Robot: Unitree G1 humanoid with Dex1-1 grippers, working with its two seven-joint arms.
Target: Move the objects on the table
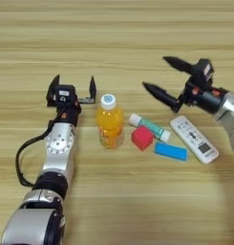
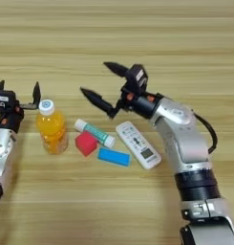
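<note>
Approach step: my left gripper [image 1: 73, 85] spread wide beside bottle [image 1: 110, 122]; right gripper [image 2: 101, 83] spread above tube [image 1: 149, 127]. Next: descend, centre, clamp.

Silver-grey arm casings, black elbow bands, black cable looped at each forearm. Left claw [image 1: 74, 86] and right claw [image 2: 100, 81]: black tapered fingers, small orange-red marks at wrists.

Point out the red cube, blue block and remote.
red cube [image 1: 142, 138], left eye view, top face.
blue block [image 1: 170, 151], left eye view, middle of top.
remote [image 2: 137, 144], right eye view, mid body.
</note>
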